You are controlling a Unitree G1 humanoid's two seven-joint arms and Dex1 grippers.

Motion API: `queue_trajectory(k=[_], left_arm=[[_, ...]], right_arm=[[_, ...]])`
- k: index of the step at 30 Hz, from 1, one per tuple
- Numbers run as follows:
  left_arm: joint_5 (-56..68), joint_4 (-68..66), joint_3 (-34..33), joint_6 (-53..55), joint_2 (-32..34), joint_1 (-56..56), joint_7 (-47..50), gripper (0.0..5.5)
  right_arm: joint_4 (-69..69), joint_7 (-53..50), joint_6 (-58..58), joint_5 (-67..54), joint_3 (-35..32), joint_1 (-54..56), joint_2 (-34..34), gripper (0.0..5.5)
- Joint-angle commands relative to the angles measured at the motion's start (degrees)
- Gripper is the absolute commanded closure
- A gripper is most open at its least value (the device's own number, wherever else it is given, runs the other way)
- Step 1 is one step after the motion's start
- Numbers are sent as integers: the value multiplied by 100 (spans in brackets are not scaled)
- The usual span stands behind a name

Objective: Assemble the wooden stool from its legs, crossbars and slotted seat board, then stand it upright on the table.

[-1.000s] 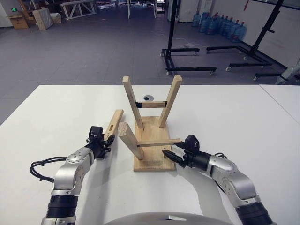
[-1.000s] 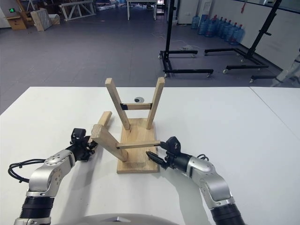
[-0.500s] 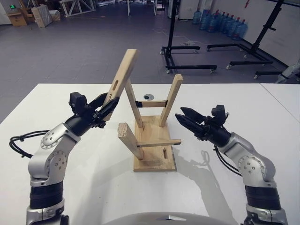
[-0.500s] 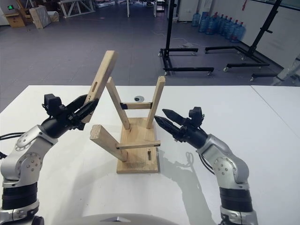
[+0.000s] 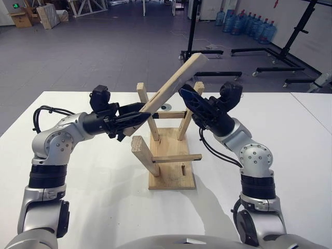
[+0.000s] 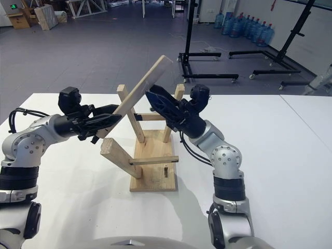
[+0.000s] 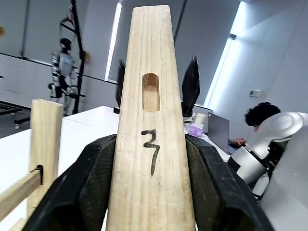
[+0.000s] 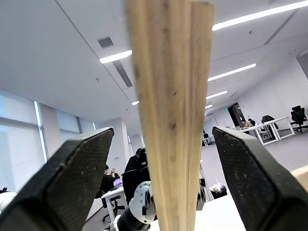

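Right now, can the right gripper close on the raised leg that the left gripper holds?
Probably yes. The right gripper is open, its fingers on either side of the leg and apart from it, and the leg shows between them. The left gripper grips the leg's lower end.

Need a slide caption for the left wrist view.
Left gripper shut on a pale slotted wooden stool leg.

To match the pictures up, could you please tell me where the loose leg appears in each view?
Left eye view: loose leg slants up across the middle.
Right eye view: leg slants likewise, left of middle.
Left wrist view: leg clamped in the left tool, slot facing camera.
Right wrist view: leg between open fingers of the right tool.
Shared landmark: the right tool.
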State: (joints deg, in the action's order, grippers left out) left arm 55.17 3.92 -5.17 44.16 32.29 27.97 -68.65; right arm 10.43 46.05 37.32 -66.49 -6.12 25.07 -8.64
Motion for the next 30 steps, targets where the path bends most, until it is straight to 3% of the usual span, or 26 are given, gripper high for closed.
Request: queue_trajectory(k=[1, 5, 15, 24, 25, 30], left_arm=[[-131, -75, 90, 20, -18, 198, -32, 345], [-156, -137, 149, 67, 8, 259, -129, 345], [-161, -118, 200, 183, -16, 236, -174, 345], [-526, -176, 261, -151, -80, 134, -110, 345], [-607, -228, 295, -162, -95, 144, -48, 308], [-769, -511, 170, -178, -87, 93, 114, 234]], right_arm=[[-27, 6, 90, -56, 66, 149, 77, 172], [-40, 14, 181, -25, 150, 116, 99, 172], [-9, 39, 185, 12, 232, 57, 97, 330], [178, 184, 109, 83, 235, -110, -9, 331], [217, 235, 1, 184, 257, -129, -5, 332], [338, 218, -798, 986, 170, -122, -64, 338]])
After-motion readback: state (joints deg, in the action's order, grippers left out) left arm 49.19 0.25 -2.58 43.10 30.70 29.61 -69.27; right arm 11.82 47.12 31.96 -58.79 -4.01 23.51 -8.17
